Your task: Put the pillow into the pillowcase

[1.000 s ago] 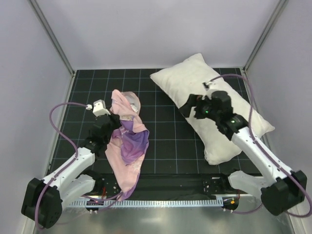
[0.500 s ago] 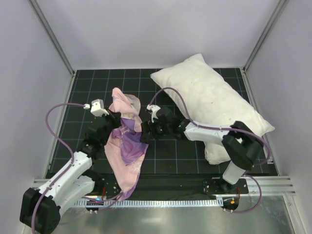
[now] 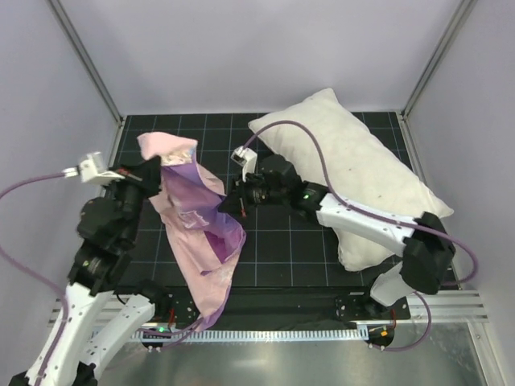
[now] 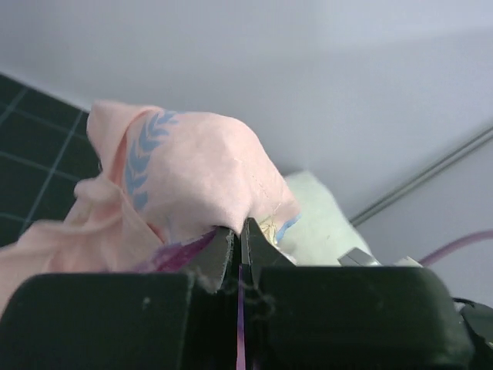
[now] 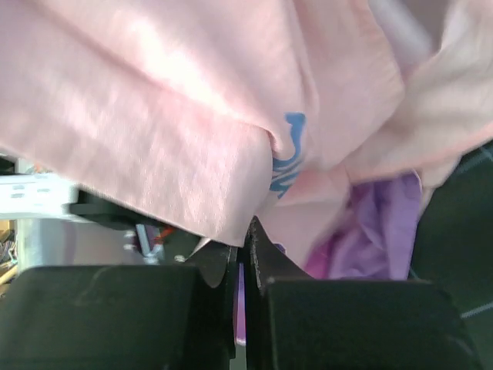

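**Black grid mat, pale grey walls: both arms on the pillowcase**

Black mat (image 3: 278,261) with a fine white grid, plain grey walls (image 3: 241,48) on three sides.

Overhead: the pillowcase (image 3: 197,233) hangs from the raised left gripper (image 3: 150,171) as a long limp drape, pale pink at the top and the lower tail, purple through the middle, with its tail trailing to the near edge of the mat. The right gripper (image 3: 232,203) reaches across and meets the cloth at its right edge. The pillow (image 3: 358,173) lies well apart at the back right, plump, white and slightly lumpy, set on a slant, with the right arm passing over its near end.

Left wrist view only: the left gripper (image 4: 238,233) has its jaws pressed together on a bunched pink fold (image 4: 192,166) bearing a blue leaf-like print; a corner of the pillow (image 4: 320,223) shows behind.

Right wrist view only: the right gripper (image 5: 243,235) is pinched tight on thin pink cloth (image 5: 154,116); a blue mark and a purple patch show.
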Available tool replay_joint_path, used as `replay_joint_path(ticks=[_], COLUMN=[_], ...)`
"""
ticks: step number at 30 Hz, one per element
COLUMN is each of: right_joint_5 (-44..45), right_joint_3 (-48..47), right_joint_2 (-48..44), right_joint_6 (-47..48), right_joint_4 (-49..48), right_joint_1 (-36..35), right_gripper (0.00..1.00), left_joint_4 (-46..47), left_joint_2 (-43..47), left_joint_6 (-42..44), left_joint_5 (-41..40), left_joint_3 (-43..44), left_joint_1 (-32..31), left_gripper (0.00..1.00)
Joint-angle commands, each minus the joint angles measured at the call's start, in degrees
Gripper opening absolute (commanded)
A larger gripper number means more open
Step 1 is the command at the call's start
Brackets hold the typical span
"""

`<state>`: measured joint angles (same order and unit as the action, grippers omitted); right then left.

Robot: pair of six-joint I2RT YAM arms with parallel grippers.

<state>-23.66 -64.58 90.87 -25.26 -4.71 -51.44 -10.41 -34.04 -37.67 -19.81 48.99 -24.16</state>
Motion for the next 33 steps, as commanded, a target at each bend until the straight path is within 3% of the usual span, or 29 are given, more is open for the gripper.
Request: replay_joint_path(ticks=[1,7,11,19,23,26,27,29,31,33], right_joint_5=[3.3,17.2,26.0,31.4,40.1,40.0,38.4,33.8,32.0,33.0], right_joint_3=[-9.6,-17.1,-20.7,-27.4,-30.2,-34.3,-36.9,-40.3,-48.9,-61.0], right_joint_2=[-10.9,-21.0,-25.7,-26.1,-25.8,-24.7,-23.9,-23.0,-21.6,-20.2], right_joint_6=[2.5,2.9,4.8,7.7,8.5,9.5,9.9,9.8,9.6,10.0], right_joint_4=[14.8,34.0,39.2,47.4,52.2,55.3,56.7,58.5,62.4,65.7], right_joint_1=[-2.9,-3.7,-3.7,-3.6,-2.1,5.0,10.5,16.5,20.9,24.4], right_gripper=[0.04,0.04,0.04,0.04,0.04,0.04,0.04,0.04,0.04,0.04], left_joint_4=[-6.8,-10.9,-10.4,-7.4,-1.7,3.7,5.0,12.2,17.6,19.6], left_joint_2=[4.0,4.6,3.6,-3.6,-7.4,-13.4,-15.1,-20.1,-25.1,-34.5], left_joint_6=[5.2,12.1,13.2,6.7,3.4,0.5,-1.0,-8.1,-12.4,-13.6], left_joint_5=[-7.4,-10.6,-6.4,5.2,9.0,15.0,16.5,19.5,23.0,24.7], left_joint_3=[13.3,25.2,29.0,26.4,22.6,22.6,23.0,23.0,24.8,34.8], left_joint_1=[-0.1,-0.1,0.0,0.0,0.0,0.0,0.0,-0.2,-1.1,-6.2], left_gripper=[0.0,0.0,0.0,0.0,0.0,0.0,0.0,0.0,0.01,0.01])
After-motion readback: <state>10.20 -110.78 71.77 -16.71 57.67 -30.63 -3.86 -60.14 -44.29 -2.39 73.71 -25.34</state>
